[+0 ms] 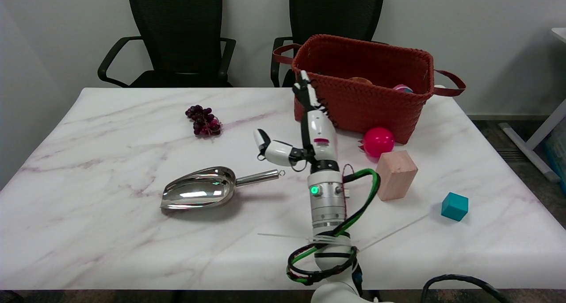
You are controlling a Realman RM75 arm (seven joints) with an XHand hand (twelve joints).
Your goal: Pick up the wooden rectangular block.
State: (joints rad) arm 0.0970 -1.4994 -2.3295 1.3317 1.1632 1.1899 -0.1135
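The wooden rectangular block (pixel 396 174) stands upright on the marble table (pixel 110 232), right of centre, just in front of a pink ball (pixel 378 141). My right hand (pixel 305 132) hovers to the block's left, raised on its white wrist, and does not touch it. The fingers point up and away toward the basket, and the thumb sticks out to the left. Nothing is in the hand; it is open.
A red woven basket (pixel 367 104) with a few items inside stands at the back, behind the hand. A steel scoop (pixel 208 191) lies to the left, dark grapes (pixel 204 120) further back left, and a teal cube (pixel 454 206) to the block's right.
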